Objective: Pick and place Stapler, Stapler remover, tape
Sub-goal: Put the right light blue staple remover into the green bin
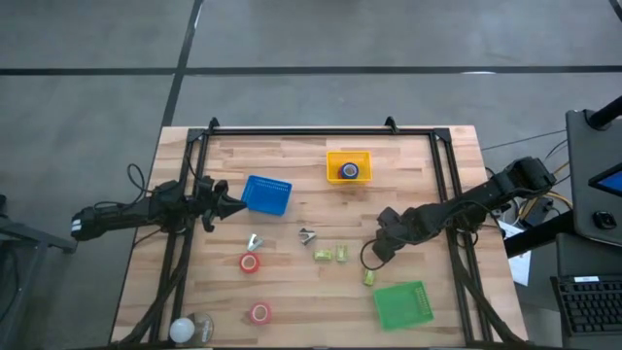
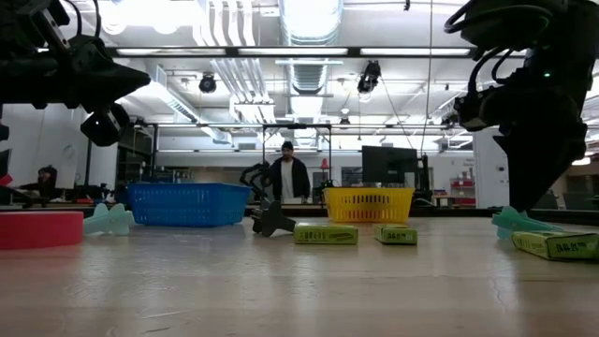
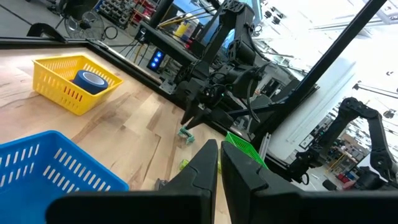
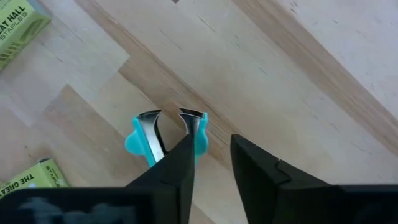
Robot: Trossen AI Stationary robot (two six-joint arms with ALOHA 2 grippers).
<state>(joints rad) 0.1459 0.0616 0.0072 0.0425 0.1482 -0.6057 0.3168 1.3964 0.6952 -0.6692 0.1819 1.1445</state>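
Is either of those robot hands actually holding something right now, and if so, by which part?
No firm hold shows. The right hand is closing over a teal staple remover on the table, one finger at its edge. The left hand is shut on nothing, beside the blue basket.

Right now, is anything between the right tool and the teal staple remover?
Nothing visible does. The right tool hangs just over the teal staple remover on the table; the staple boxes lie off to the side.

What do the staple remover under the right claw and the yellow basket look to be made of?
Staple remover: teal grips that look like matte plastic and shiny curved jaws, probably polished metal, judging by their glint. Yellow basket: apparently moulded plastic, uniformly coloured with a slotted lattice wall. Both are judged by look alone.
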